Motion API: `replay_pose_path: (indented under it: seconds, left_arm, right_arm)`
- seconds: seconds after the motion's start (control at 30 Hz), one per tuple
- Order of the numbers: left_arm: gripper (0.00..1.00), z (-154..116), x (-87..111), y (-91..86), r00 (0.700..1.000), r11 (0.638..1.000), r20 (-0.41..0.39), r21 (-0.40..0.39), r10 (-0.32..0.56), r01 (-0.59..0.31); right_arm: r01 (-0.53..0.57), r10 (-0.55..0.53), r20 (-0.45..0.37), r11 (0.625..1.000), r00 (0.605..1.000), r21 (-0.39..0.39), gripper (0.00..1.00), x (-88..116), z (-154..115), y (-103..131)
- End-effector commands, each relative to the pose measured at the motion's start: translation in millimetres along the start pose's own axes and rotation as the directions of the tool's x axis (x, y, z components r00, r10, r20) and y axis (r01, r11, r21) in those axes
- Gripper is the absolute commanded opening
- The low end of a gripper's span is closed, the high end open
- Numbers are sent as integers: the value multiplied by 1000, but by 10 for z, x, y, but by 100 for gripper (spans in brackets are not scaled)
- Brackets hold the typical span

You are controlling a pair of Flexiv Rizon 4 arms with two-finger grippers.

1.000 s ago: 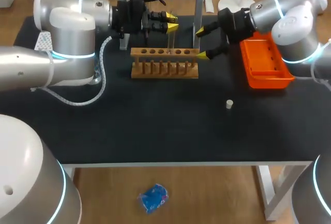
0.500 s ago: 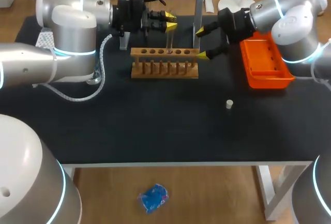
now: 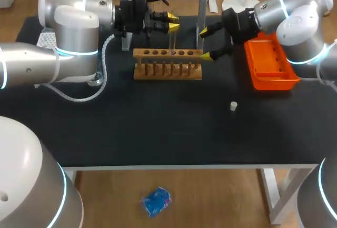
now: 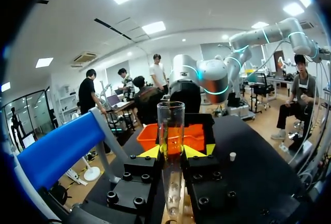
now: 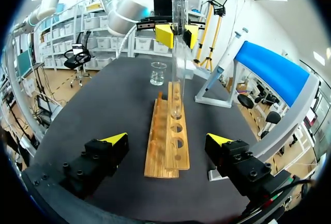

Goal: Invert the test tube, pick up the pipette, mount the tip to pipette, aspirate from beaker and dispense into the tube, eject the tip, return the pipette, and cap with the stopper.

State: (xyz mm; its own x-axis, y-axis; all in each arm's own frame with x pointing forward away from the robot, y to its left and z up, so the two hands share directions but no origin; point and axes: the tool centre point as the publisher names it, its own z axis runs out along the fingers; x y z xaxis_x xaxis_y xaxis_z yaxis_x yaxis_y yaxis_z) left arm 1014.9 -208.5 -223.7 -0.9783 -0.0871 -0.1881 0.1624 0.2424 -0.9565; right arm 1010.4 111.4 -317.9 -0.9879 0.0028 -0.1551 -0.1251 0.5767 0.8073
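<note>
Left wrist view: your left gripper (image 4: 171, 152) is clamped on the test tube (image 4: 171, 120) below its open mouth, tube upright with its foot in the wooden rack (image 3: 167, 54). Keep it vertical and release only once seated; beyond, your right gripper (image 3: 204, 43) hangs open-fingered beside the rack's end

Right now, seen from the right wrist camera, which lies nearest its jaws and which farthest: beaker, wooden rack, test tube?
1. wooden rack: its near end lies just ahead.
2. test tube: upright, farther along the rack.
3. beaker: standing past the rack's far end.
</note>
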Motion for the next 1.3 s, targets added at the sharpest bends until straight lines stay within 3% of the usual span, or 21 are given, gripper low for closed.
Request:
replay_pose_path:
  seconds: [0.03, 0.63, 1.3]
  left_arm:
    - [0, 10, -14, 26, 1000, 1000, -7, -6, -1, 1]
    - [0, 87, -38, 107, 1000, 1000, -18, -6, -9, 9]
    - [0, 122, -45, 351, 999, 999, -19, -9, -38, 38]
  right_arm:
    - [1, -1, -2, 1000, 1000, -1, 100, -8, 1, -8]
    - [1, -1, -2, 1000, 1000, -1, 100, -8, 1, -8]
    - [1, -1, -2, 1000, 1000, -1, 100, -8, 1, -8]
